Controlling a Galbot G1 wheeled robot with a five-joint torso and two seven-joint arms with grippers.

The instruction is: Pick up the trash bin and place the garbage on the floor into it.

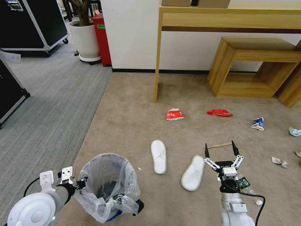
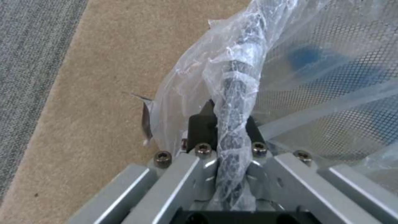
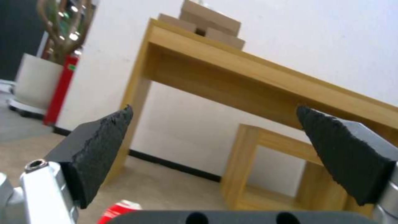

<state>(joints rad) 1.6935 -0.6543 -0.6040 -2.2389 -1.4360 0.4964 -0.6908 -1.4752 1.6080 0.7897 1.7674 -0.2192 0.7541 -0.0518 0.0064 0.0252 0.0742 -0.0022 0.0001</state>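
The trash bin (image 1: 106, 185), lined with a crinkly clear bag, is at the lower left on the beige carpet. My left gripper (image 1: 82, 183) is shut on its bagged rim (image 2: 236, 93). My right gripper (image 1: 220, 150) hangs open and empty above the floor, its dark fingertips (image 3: 99, 149) spread wide. Garbage lies around: two white slippers (image 1: 158, 156) (image 1: 192, 173), a red-white crushed cup (image 1: 174, 115) (image 3: 118, 210), a red wrapper (image 1: 219, 112), a blue-white carton (image 1: 258, 123), a wooden stick (image 1: 219, 145) just beyond the right gripper, and a clear bottle (image 1: 246, 185) beside the right wrist.
A wooden table (image 1: 156, 62) and a low wooden cube shelf (image 1: 250, 69) stand against the white wall ahead. Crumpled paper (image 1: 279, 161) and more litter (image 1: 294, 131) lie at the right edge. Grey carpet, black flight cases (image 1: 28, 25) and a potted plant (image 1: 85, 37) are on the left.
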